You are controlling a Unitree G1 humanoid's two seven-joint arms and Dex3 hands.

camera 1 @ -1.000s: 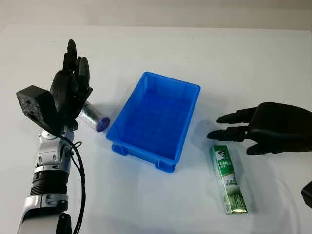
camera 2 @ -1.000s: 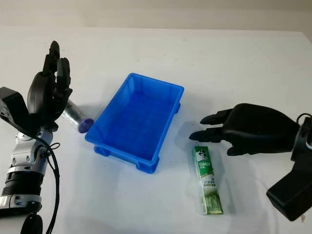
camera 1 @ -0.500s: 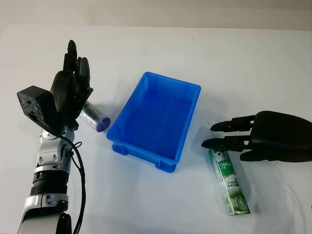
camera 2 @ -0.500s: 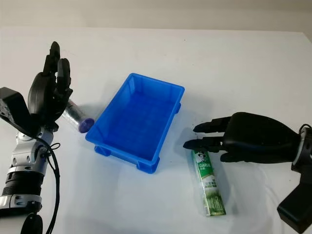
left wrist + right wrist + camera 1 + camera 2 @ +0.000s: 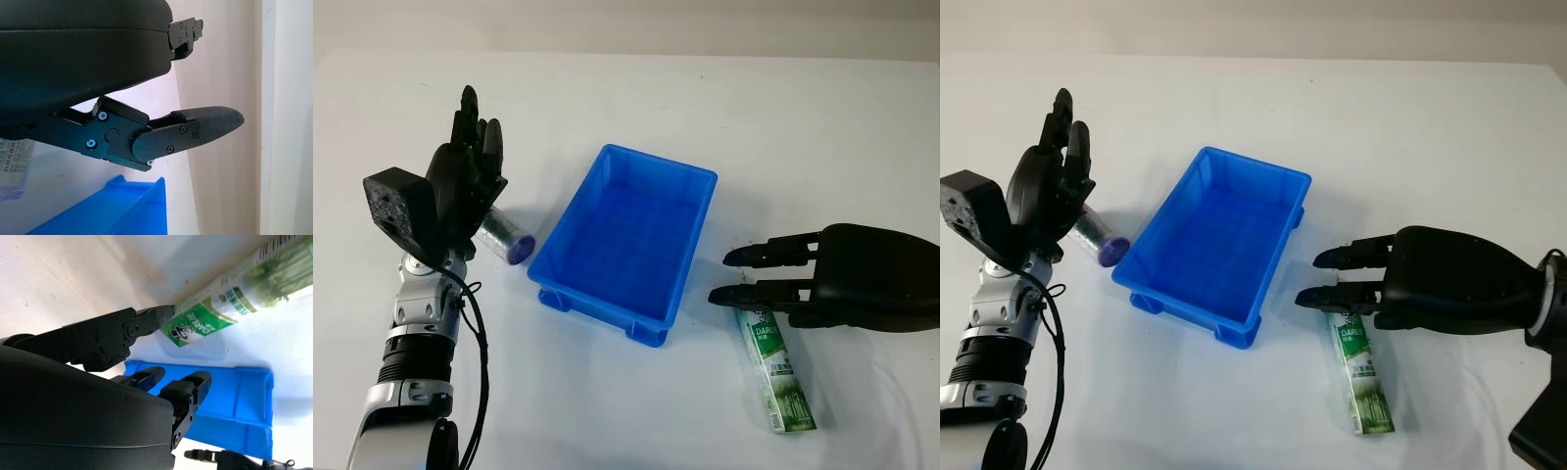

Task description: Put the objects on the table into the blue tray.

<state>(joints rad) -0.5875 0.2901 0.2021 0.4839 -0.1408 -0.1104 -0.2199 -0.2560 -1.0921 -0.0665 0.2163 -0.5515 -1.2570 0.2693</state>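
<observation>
Two things remain outside the empty tray (image 5: 626, 235): a toothpaste box (image 5: 775, 367) under the open right robot hand (image 5: 773, 279), a bottle (image 5: 504, 238) beside the open left robot hand (image 5: 465, 186).

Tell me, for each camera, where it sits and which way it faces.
Left eye, right eye: on the head, facing forward and down at the blue tray; the left arm enters from below, the right from the right edge.
Left wrist: by the left hand, open, raised beside the bottle.
Right wrist: by the right hand, open above the toothpaste box.
Shared: both wrist views catch the tray.
</observation>
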